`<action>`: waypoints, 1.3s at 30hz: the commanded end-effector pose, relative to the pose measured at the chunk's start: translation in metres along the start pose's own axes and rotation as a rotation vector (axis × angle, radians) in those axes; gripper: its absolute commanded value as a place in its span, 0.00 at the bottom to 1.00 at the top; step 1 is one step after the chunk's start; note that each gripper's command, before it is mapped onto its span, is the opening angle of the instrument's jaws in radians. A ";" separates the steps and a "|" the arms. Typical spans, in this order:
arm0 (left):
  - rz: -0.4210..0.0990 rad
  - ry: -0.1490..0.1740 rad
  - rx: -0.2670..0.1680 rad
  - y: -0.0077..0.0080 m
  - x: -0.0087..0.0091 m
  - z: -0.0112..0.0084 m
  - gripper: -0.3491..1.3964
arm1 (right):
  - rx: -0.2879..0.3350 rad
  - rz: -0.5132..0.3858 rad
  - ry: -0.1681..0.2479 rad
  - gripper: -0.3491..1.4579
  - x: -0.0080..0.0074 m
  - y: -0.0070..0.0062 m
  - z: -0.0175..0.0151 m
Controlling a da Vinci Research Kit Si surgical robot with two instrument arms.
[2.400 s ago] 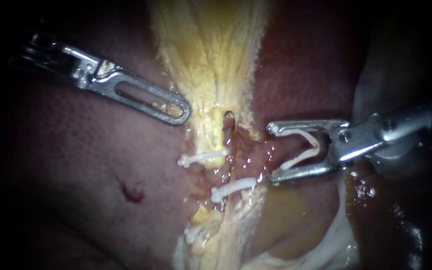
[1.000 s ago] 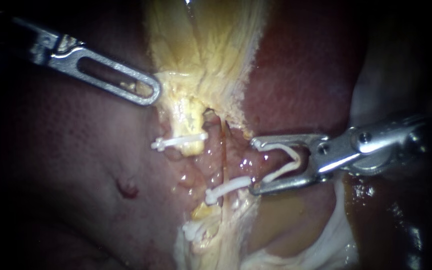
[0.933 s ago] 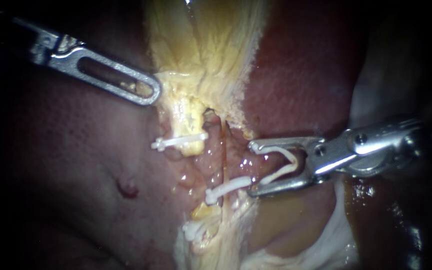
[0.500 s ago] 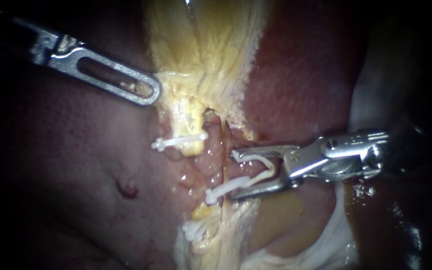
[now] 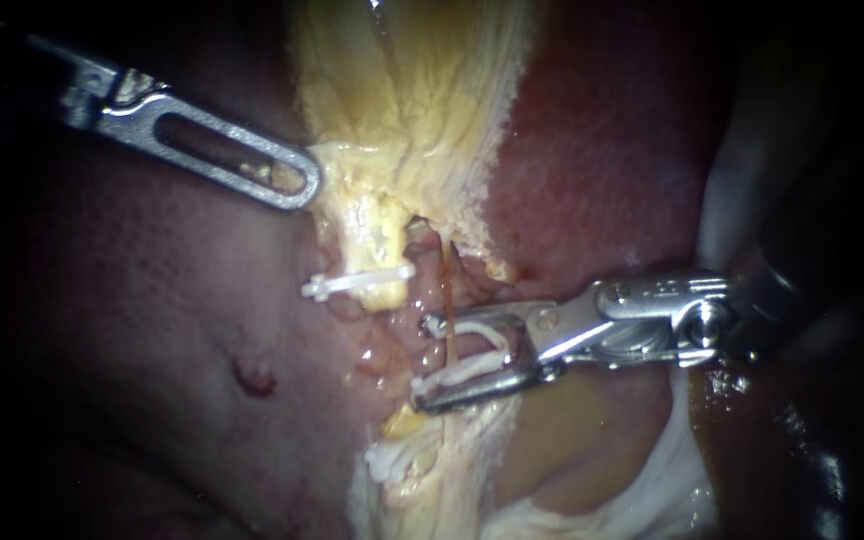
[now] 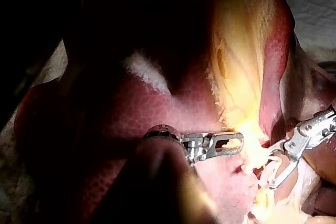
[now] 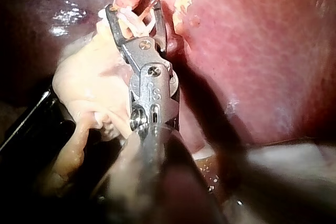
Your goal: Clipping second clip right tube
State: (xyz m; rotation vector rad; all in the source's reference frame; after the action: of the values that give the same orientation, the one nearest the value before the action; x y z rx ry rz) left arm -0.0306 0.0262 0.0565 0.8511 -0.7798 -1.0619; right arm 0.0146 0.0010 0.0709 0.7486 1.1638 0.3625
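Endoscope view: the right instrument (image 5: pixel 425 365), jaws held well apart by 1 open white V-shaped plastic clip (image 5: pixel 482 331) seated between them, straddles the thin orange-brown right tube (image 5: pixel 446 285), which crosses their gap squarely, just beside the closed white clip (image 5: pixel 430 383).

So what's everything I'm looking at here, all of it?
liver: one, dark red, around everything.
gallbladder: one, pale yellow, upper middle, narrowing downward.
right tube: one, thin, orange-brown, running down from the gallbladder.
set clips: three, white; one below the gallbladder, one lower, by the right tube, one lowest.
loaded clip: one, white, open, astride the right tube.
pale tissue: whitish, lower right.
left instrument: one, silver, from the left; its tool shut on the gallbladder's edge.
right instrument: one, silver, from the right; its tool's jaws stand apart, holding the loaded clip.
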 end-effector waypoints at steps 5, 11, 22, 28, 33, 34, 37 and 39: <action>0.000 0.000 0.001 0.0001 0.0000 0.0000 0.00 | 0.028 0.019 0.016 0.47 -0.0001 0.0000 0.0004; 0.000 0.000 0.001 0.0002 -0.0001 0.0000 0.00 | 0.045 0.039 0.038 0.47 -0.0001 0.0001 0.0005; 0.000 0.001 0.001 0.0007 -0.0001 -0.0001 0.00 | 0.119 0.083 0.085 0.47 0.0002 -0.0007 0.0002; 0.001 0.001 0.002 0.0009 -0.0002 -0.0001 0.00 | 0.163 0.089 0.093 0.47 0.0008 -0.0021 0.0004; 0.001 0.001 0.001 0.0011 -0.0002 -0.0001 0.00 | 0.183 0.093 0.109 0.47 0.0016 -0.0031 0.0004; 0.001 0.001 0.001 0.0011 -0.0001 -0.0001 0.00 | 0.184 0.094 0.110 0.47 0.0017 -0.0033 0.0004; 0.001 0.001 0.001 0.0012 -0.0001 0.0000 0.00 | 0.188 0.102 0.116 0.47 0.0022 -0.0035 0.0003; 0.001 0.001 0.001 0.0012 -0.0001 0.0000 0.00 | 0.188 0.103 0.116 0.46 0.0024 -0.0037 0.0001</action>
State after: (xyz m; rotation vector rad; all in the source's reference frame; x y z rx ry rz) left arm -0.0301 0.0267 0.0575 0.8521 -0.7801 -1.0601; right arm 0.0152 -0.0001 0.0667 0.9672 1.2834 0.3923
